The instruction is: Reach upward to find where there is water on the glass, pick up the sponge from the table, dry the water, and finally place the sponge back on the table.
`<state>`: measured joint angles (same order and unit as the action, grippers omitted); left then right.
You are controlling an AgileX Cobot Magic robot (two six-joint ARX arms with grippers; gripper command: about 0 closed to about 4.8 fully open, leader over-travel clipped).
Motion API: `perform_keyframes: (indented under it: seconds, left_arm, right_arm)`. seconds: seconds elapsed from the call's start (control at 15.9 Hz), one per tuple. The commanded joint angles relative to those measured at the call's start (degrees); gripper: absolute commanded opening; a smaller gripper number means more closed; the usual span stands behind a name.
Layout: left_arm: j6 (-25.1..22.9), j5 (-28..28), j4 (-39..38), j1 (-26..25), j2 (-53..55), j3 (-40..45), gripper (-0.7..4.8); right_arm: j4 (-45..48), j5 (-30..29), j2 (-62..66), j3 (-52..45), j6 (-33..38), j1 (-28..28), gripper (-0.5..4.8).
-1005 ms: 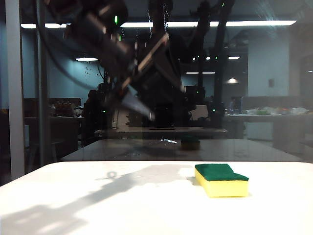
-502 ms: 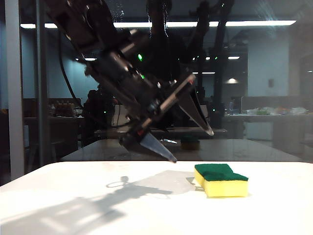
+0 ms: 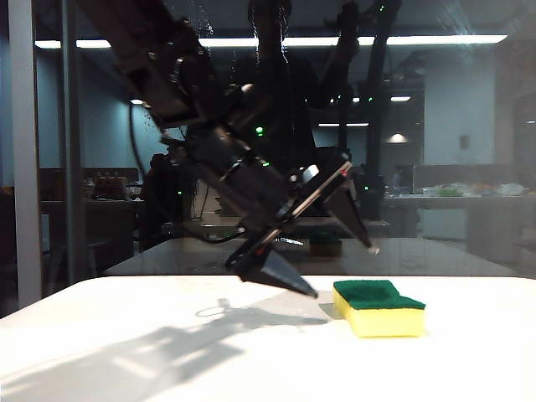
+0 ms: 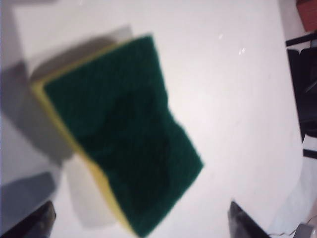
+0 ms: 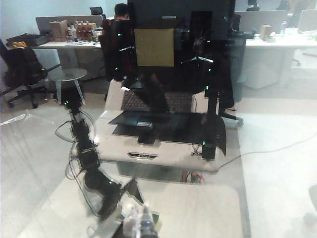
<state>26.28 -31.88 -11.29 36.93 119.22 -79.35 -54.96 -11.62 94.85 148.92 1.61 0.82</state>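
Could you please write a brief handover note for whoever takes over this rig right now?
Left tool: open, empty, hanging low just left of the sponge, not touching it.
Right tool: shut, empty; its camera faces the glass.
Sponge: lying flat on the table, green side up, right of centre.
Water: faint droplets high on the glass.
Done: nothing visible on the sponge; it is not yet grasped.
Left: grasp the sponge, wipe the water dry, put the sponge back on the table.

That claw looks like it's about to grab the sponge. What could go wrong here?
The left gripper comes in tilted, open, just short of the sponge. Its lower fingertip sits low near the table and could push the sponge away instead of straddling it. The soft foam might also squash and slip.
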Motion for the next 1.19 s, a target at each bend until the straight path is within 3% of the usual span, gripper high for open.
perform_keyframes:
  seconds: [0.06,0.38,0.82,1.19]
  left_arm:
    - [0.52,0.15,-3.04,0.09,2.82,-5.33,4.79]
    - [0.11,3.06,-9.01,0.5,5.86,-9.88,4.79]
    - [1.9,3.65,-7.85,3.19,9.07,-10.73,4.79]
    - [5.2,7.76,-7.26,3.32,9.94,-11.04,4.79]
  right_arm:
    - [0.72,-0.02,-0.28,0.17,-0.17,0.0,-0.05]
    - [0.74,0.0,-0.28,0.2,-0.17,0.0,-0.05]
    - [0.76,0.13,-0.15,0.2,-0.17,0.0,-0.05]
    - [0.76,0.13,-0.15,0.17,-0.17,0.0,-0.05]
